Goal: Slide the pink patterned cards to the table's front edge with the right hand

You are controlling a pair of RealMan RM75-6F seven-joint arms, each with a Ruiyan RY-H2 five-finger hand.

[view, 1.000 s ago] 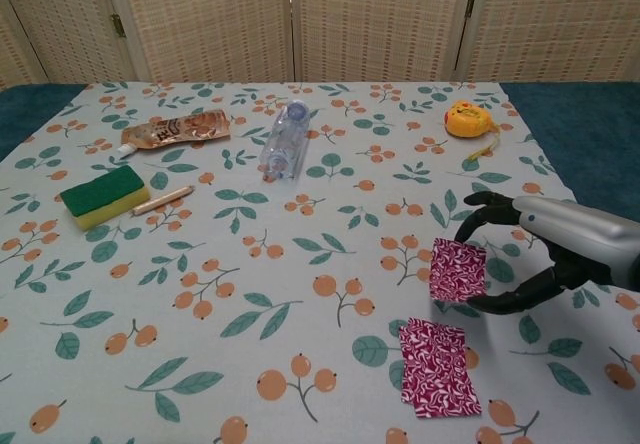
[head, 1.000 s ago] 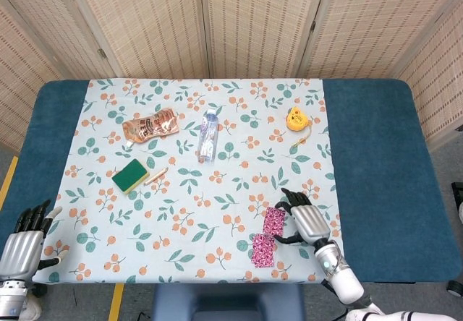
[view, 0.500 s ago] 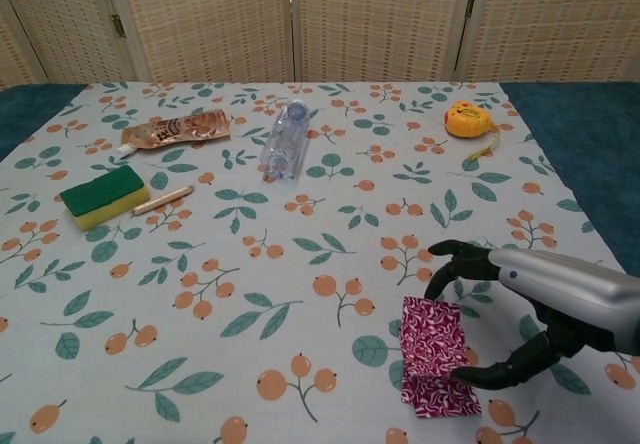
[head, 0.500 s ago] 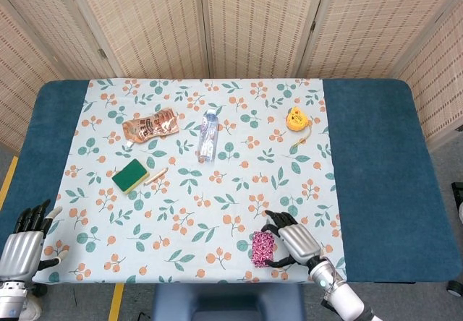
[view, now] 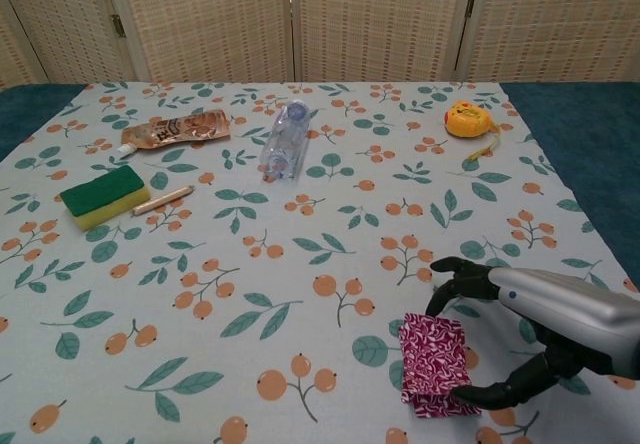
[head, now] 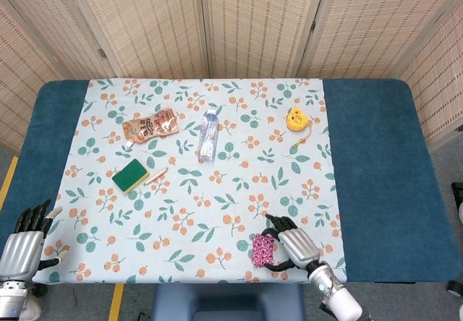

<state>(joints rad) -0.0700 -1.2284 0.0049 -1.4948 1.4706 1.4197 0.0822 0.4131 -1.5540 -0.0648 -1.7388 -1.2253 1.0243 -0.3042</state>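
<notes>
Cards: pink patterned cards (view: 433,364) lie stacked, one partly over the other, flat on the floral tablecloth (view: 300,294) close to the table's front edge, far on the near side of the water bottle.
Right hand: right hand (view: 520,329) arches over the cards from their right side; dark fingers (view: 452,276) come down at the far edge of the stack and the thumb (view: 495,394) touches its near right corner. It cups the stack between fingers and thumb on the cloth; the cards are not lifted.
Left hand: left hand (head: 25,245) sits at the near left corner of the table, well apart from the cards, fingers spread and holding nothing; only the head view shows it.
Landmark: clear water bottle (view: 283,140) lies on its side around the middle of the cloth's far half.
Left of the bottle: flattened brown pouch (view: 175,130) with a white spout, lying flat.
Near left of the bottle: green and yellow sponge (view: 104,196), with a thin wooden stick (view: 163,200) just beside its right end.
Right of the bottle: yellow tape measure (view: 468,120) with a short strap trailing toward the near side.
Between bottle and cards: bare patterned cloth only; nothing lies on the cloth around the stack.
Table: blue cloth (head: 376,162) shows on both sides of the floral cloth.
Behind the table: woven folding screen (head: 231,24).
</notes>
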